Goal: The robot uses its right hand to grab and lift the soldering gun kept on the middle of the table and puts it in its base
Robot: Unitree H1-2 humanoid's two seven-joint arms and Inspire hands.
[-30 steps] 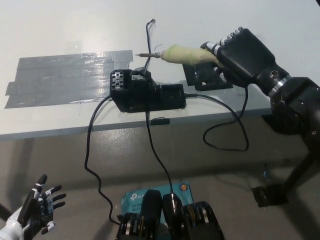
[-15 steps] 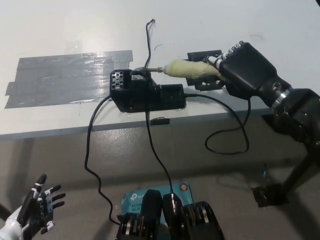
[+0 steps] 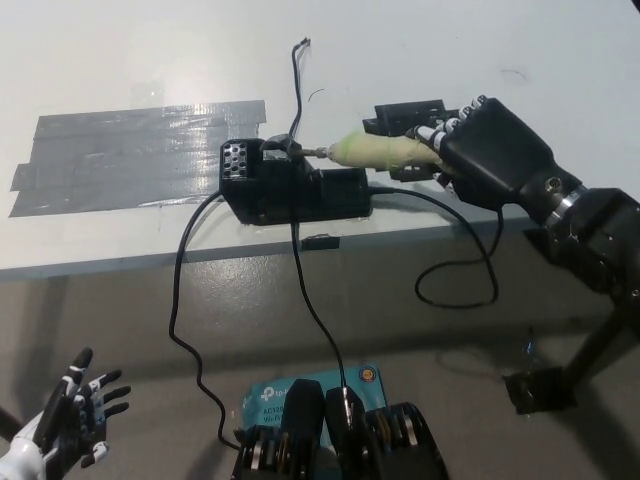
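**Soldering gun at the base, not yet seated**

Grab and lift: done. Soldering gun [image 3: 375, 151] off the table [image 3: 150, 60], carried in the right robot hand [image 3: 480, 150], lying roughly level with its metal tip pointing toward picture left. Tip right at the top of the black base [image 3: 290, 185], at or just inside the holder opening near the perforated block; cannot tell whether it has entered. Pale handle still hanging clear of the base, above its right end.

Left to do, judging from this: slide the tip fully into the holder, let the handle settle, release, pull back.

Right robot hand closed around the rear of the pale handle, fingers wrapped over the top; no gap visible between fingers and handle. Black cord [image 3: 455, 260] trailing from near the hand, looping down over the table edge.

Left robot hand [image 3: 70, 415] idle at lower left, well below the table, fingers spread, holding nothing.

Grey tape patch [image 3: 130, 155] on the table left of the base, untouched.
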